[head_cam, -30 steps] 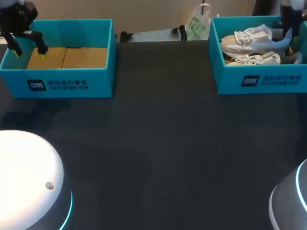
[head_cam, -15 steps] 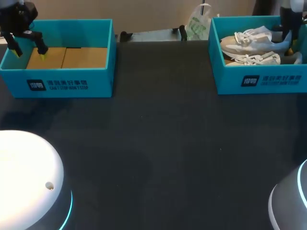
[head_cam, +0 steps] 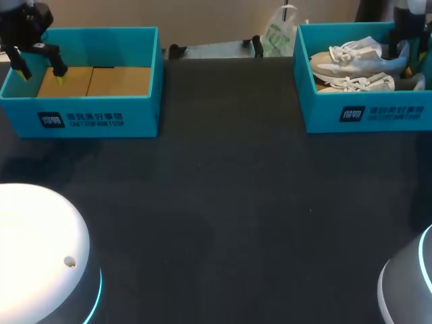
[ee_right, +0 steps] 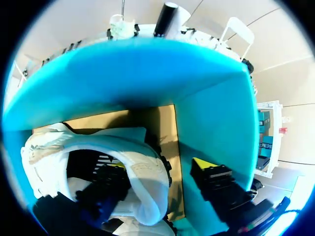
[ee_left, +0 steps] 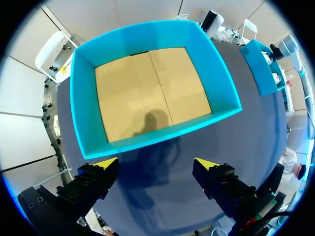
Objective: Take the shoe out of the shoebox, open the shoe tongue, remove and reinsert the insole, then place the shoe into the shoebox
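Note:
Two white lace-up shoes lie in the blue shoebox [head_cam: 364, 111] at the back right, one shoe [head_cam: 351, 57] behind the other shoe [head_cam: 354, 84]. My right gripper [head_cam: 401, 54] is down in this box at the rear shoe's heel. In the right wrist view its jaws straddle the heel [ee_right: 145, 172]: one finger is inside the shoe's mouth, while the other finger [ee_right: 209, 169] stands apart from it beside the box wall [ee_right: 211, 108]. My left gripper [head_cam: 42, 77] [ee_left: 156, 162] hangs open over the left end of a second, empty blue box [head_cam: 81, 104] [ee_left: 83, 113].
The dark tabletop [head_cam: 223, 202] stretches between the two boxes. A white bag with green print [head_cam: 278, 30] and small black fittings [head_cam: 255, 44] sit at the rear edge. My arms' round white bases [head_cam: 40, 250] [head_cam: 408, 283] fill the near corners.
My right gripper's fingers have spread apart and let go of the rear shoe's heel; the shoe has settled slightly in the box. My left arm has not moved.

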Controlling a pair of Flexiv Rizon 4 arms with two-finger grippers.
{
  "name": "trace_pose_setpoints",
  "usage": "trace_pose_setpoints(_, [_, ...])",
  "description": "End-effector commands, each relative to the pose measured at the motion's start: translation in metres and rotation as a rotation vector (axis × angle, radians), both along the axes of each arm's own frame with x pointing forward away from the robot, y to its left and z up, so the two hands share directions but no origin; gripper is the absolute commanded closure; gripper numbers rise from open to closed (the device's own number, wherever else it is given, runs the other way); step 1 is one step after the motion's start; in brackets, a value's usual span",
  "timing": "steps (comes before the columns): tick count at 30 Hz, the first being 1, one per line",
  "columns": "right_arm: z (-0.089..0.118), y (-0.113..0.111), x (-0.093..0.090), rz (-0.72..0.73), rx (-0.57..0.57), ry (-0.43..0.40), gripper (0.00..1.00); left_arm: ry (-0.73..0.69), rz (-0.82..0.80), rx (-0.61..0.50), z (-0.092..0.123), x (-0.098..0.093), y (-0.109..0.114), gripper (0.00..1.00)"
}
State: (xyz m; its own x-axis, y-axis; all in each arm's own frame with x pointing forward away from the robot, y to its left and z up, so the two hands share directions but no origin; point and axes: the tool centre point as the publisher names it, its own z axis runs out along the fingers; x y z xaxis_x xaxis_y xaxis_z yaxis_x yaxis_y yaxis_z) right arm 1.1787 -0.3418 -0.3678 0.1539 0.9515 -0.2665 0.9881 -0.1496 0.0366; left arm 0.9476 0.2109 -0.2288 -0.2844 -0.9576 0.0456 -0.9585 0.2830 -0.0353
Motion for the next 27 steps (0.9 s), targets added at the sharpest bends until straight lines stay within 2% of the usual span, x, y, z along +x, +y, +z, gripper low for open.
trace_pose_setpoints(1, [0.011, 0.001, -0.005, -0.002, -0.001, -0.010, 0.00, -0.002, 0.000, 0.001, 0.000, -0.001, 0.000, 0.00])
trace_pose_setpoints(7, [0.026, 0.004, -0.009, -0.006, 0.018, -0.019, 0.00, -0.002, 0.000, 0.001, 0.000, -0.001, 0.000, 0.00])
trace_pose_setpoints(18, [0.069, 0.019, -0.020, -0.003, 0.063, -0.045, 0.00, -0.002, 0.000, 0.001, 0.000, -0.001, 0.000, 0.00])
trace_pose_setpoints(27, [0.108, 0.030, -0.039, -0.007, 0.096, -0.004, 0.00, -0.002, 0.000, 0.001, 0.000, -0.001, 0.000, 0.00])
